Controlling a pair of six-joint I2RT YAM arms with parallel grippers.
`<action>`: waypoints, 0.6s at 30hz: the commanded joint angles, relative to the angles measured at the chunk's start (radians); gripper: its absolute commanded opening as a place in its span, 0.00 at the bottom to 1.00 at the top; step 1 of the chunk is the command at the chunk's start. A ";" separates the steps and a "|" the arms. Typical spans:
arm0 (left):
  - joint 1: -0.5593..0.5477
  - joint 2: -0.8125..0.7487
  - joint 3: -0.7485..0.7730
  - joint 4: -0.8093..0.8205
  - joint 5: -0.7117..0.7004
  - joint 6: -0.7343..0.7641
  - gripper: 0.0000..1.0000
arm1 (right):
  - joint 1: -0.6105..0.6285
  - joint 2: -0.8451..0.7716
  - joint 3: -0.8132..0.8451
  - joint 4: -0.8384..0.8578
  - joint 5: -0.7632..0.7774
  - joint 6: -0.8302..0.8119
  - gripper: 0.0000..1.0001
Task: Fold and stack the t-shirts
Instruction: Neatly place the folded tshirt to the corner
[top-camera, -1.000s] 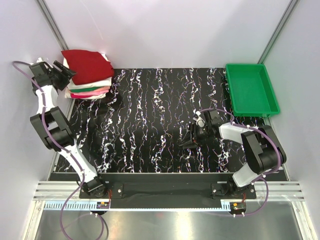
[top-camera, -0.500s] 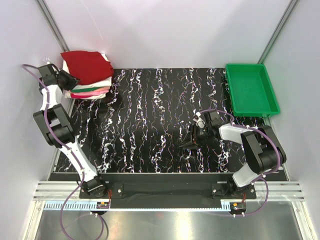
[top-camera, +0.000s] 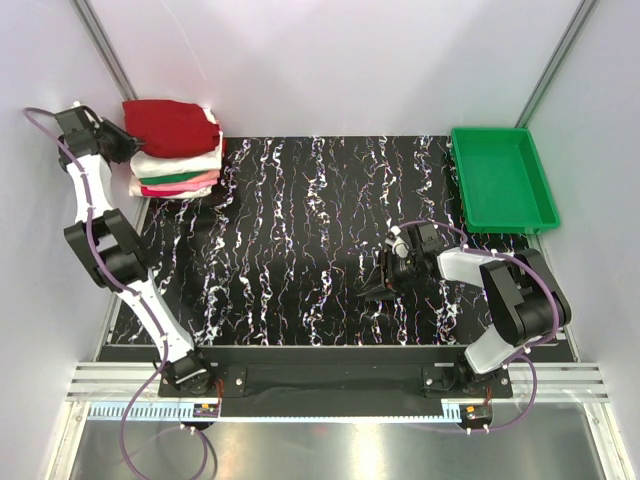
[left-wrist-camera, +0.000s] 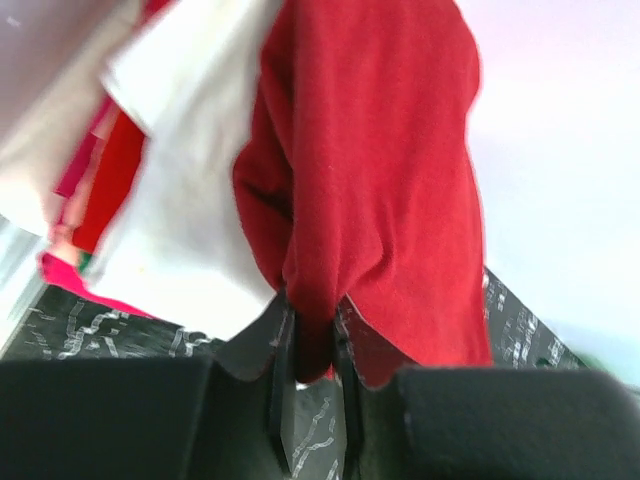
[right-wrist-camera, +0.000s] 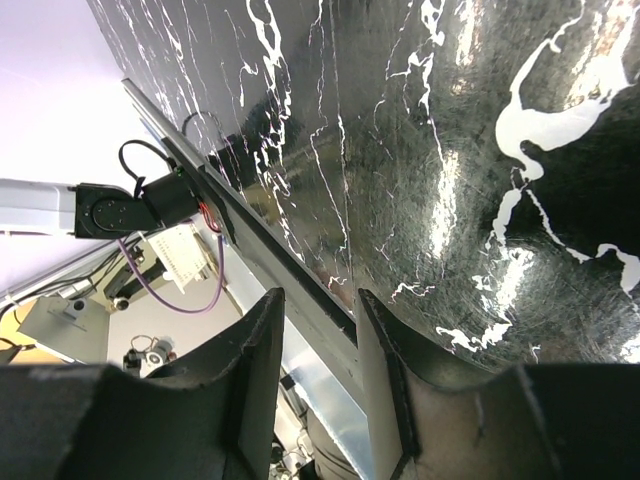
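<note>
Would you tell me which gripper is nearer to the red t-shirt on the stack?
Left. The left gripper pinches the red t-shirt; the right gripper hangs over the table, far to its right.

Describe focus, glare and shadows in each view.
Top external: sharp, evenly lit, with a soft shadow on the table beside the stacked t-shirts. Left wrist: the red t-shirt is close and blurred, the wall behind blown out. Right wrist: bright glare streaks the glossy table; the fingers sit dark.
</note>
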 joint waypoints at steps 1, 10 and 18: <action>0.058 0.050 0.115 -0.027 -0.030 0.015 0.00 | 0.008 -0.004 -0.007 -0.006 -0.022 -0.028 0.42; 0.114 0.176 0.325 -0.109 -0.048 0.035 0.02 | 0.008 -0.015 -0.004 -0.029 -0.022 -0.034 0.42; 0.132 0.231 0.408 -0.115 -0.085 0.052 0.04 | 0.008 -0.010 0.005 -0.054 -0.015 -0.045 0.41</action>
